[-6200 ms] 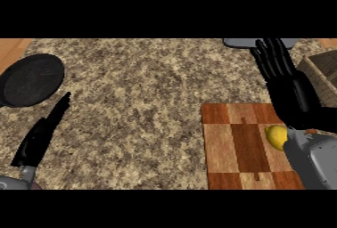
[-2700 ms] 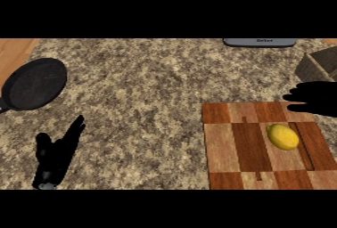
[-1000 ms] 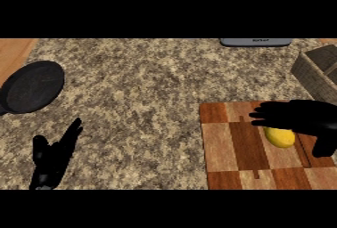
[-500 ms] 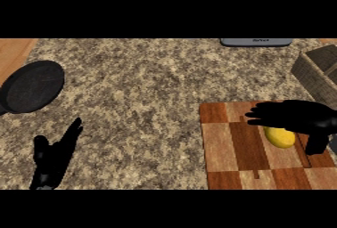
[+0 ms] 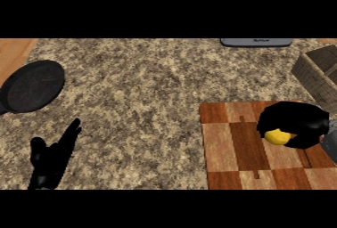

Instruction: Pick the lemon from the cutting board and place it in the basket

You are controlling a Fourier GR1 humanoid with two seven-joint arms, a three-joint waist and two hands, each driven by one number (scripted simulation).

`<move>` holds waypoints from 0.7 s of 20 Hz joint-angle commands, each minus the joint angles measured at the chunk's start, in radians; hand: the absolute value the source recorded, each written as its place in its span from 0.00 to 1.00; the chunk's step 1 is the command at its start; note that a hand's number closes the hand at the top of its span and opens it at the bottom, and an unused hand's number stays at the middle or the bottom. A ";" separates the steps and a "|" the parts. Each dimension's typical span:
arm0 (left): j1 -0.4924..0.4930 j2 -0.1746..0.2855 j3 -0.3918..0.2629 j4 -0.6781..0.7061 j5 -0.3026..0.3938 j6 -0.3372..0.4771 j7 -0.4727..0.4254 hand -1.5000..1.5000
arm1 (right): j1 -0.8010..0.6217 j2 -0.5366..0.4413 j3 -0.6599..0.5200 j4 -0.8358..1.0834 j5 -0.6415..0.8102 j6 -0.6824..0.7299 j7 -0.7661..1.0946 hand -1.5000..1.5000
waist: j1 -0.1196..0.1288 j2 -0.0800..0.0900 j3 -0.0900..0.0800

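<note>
Head view: my right hand [image 5: 297, 124], spread a moment ago, is now curling round the lemon [image 5: 277, 137] on the cutting board [image 5: 230, 151], so I'm expecting the lift to the basket [image 5: 319, 76] next.

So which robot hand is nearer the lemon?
Right. The right robot hand curls over the lemon on the cutting board; the left robot hand rests far off at lower left.

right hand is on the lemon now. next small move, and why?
Probably a short lift straight up. The right hand looks curled round the lemon, which seems to lie on the cutting board, only partly showing under the hand. The basket stands apart at the view's upper right, so the lemon should likely clear the board before any sideways travel.
</note>
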 commanded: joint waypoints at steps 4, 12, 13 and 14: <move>0.044 -0.026 -0.018 0.042 -0.008 0.003 0.069 0.50 | -0.007 0.077 0.002 0.031 0.088 -0.103 -0.008 1.00 | 0.002 0.012 -0.015; 0.107 -0.012 0.038 0.044 0.003 0.022 0.056 0.50 | 0.180 -0.020 -0.156 -0.102 -0.017 0.023 0.286 1.00 | -0.110 -0.019 -0.020; 0.132 -0.023 0.040 0.050 0.000 0.035 0.043 0.50 | 0.212 -0.043 -0.188 -0.102 -0.034 0.024 0.320 1.00 | -0.139 -0.025 -0.022; 0.110 -0.027 0.049 0.053 -0.005 0.050 0.048 0.50 | 0.223 -0.007 -0.194 -0.164 -0.051 0.044 0.383 1.00 | -0.137 -0.022 -0.023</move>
